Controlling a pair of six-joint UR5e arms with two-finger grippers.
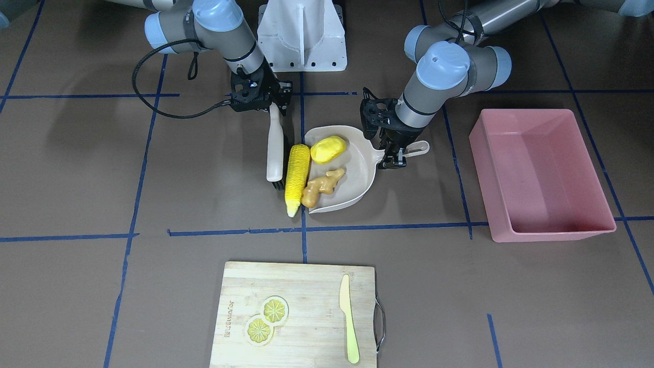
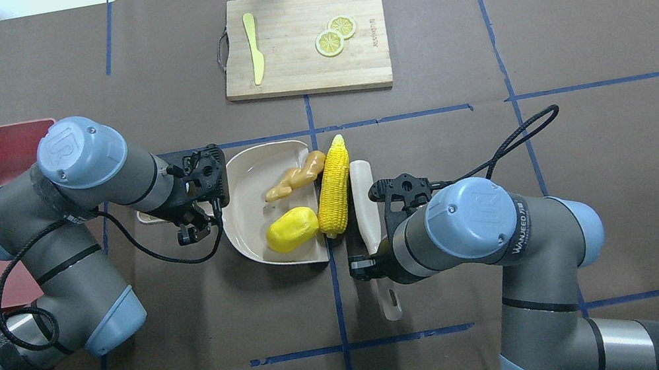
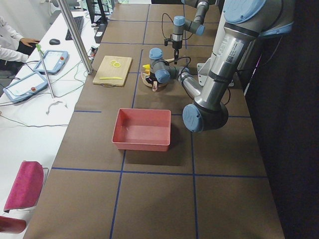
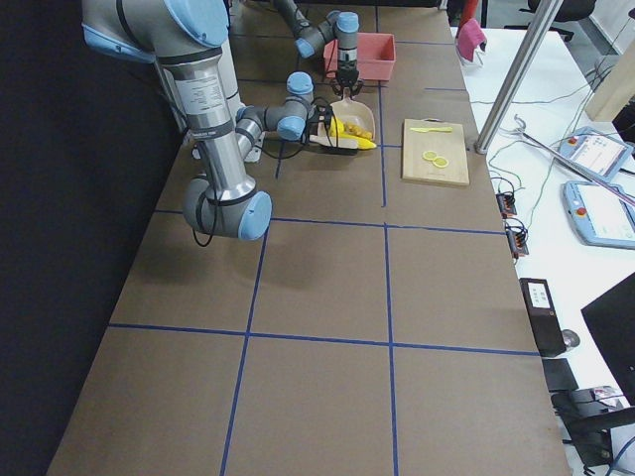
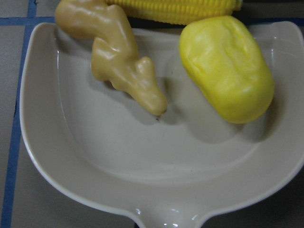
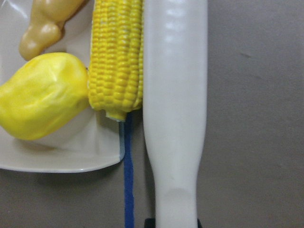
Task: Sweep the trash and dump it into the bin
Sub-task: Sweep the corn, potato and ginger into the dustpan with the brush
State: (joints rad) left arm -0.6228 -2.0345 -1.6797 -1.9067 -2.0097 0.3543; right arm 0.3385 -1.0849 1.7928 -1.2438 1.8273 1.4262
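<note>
Right gripper (image 1: 260,97) clamped on the handle of the white plastic brush with dark bristles (image 1: 275,148). The brush lies flat, its side touching the long yellow corn cob (image 1: 297,176). The cob lies along the open lip of the beige plastic dustpan (image 1: 357,158). Inside the pan: yellow oval potato-like lump (image 1: 328,149); knobbly tan-orange ginger root (image 1: 322,185), thick end at the lip. Left gripper (image 1: 392,153) closed on the pan's handle. Large pink rectangular plastic bin (image 1: 541,179) sits well apart, on the robot's left.
</note>
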